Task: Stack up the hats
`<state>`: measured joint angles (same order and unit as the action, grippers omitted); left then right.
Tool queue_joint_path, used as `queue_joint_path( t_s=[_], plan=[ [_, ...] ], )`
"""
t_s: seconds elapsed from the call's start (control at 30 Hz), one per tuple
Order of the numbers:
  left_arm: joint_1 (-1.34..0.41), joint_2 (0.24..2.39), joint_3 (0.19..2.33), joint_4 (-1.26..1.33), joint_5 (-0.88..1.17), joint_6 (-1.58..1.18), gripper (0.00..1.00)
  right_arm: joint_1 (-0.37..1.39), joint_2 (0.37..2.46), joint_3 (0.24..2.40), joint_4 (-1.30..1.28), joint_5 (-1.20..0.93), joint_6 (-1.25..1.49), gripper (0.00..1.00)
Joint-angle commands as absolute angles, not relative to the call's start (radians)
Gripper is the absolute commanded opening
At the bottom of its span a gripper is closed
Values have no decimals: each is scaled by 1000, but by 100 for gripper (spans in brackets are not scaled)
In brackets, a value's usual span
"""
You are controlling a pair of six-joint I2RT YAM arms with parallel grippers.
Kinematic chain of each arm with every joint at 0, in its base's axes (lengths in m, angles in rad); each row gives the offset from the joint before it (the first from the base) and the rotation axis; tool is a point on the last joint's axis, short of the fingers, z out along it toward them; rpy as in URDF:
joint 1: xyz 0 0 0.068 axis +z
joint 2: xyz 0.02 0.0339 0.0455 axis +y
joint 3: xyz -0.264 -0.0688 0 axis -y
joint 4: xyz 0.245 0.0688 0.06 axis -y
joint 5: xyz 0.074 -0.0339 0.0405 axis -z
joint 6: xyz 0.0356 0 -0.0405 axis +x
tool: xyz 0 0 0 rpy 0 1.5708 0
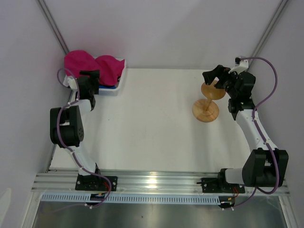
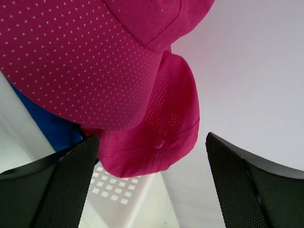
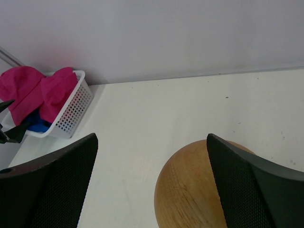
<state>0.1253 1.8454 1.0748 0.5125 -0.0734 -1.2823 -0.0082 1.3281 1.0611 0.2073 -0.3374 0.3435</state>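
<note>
Pink hats are largely hiding the blue hats. Left fingers and right fingers are standing released, empty.

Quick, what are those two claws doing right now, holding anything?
Left gripper: open, holding nothing, right by the pink hats.
Right gripper: open, holding nothing, over the wooden stand.

Overhead view, behind the arms, covers the white counter; both wrist views share the magenta-pink fabric caps, left closest.
</note>
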Motion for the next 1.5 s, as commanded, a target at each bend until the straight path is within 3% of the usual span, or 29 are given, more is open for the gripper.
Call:
queue_joint_path(
  t_s=[0.0,0.1,0.27,0.4,0.43,0.5,0.53,0.63,0.97,1.23,1.4,1.43,1.47],
  plan=[
    [114,1874,1132,529,-162,-1342,95,-3,1342,1118,224,-324,331,100],
    [114,1925,1164,554,-204,-1402,90,-3,1353,1140,209,-321,325,100],
    [118,1977,1206,667,-245,-1404,71,-3,1373,1154,219,-319,337,100],
    [133,2008,1213,742,-239,-1384,65,28,1405,1176,207,-327,341,99],
    [140,2020,1210,774,-233,-1375,53,29,1416,1192,201,-328,341,100],
    [147,2028,1194,857,-212,-1367,44,32,1425,1203,189,-333,339,100],
    [156,2029,1189,879,-203,-1353,25,32,1428,1207,189,-334,337,99],
    [173,2019,1183,916,-152,-1312,1,34,1428,1212,187,-336,334,99],
    [183,1734,1045,932,50,-1069,1,34,1350,1169,167,-322,316,100],
    [129,1465,1005,895,267,-901,1,9,1166,1059,195,-290,353,99],
    [72,1391,1000,668,141,-921,2,-32,1052,1008,152,-273,354,99],
    [72,1396,993,607,123,-952,27,-34,1040,1002,141,-267,351,99],
    [75,1413,994,565,101,-988,41,-34,1017,988,124,-265,351,99]
  ],
)
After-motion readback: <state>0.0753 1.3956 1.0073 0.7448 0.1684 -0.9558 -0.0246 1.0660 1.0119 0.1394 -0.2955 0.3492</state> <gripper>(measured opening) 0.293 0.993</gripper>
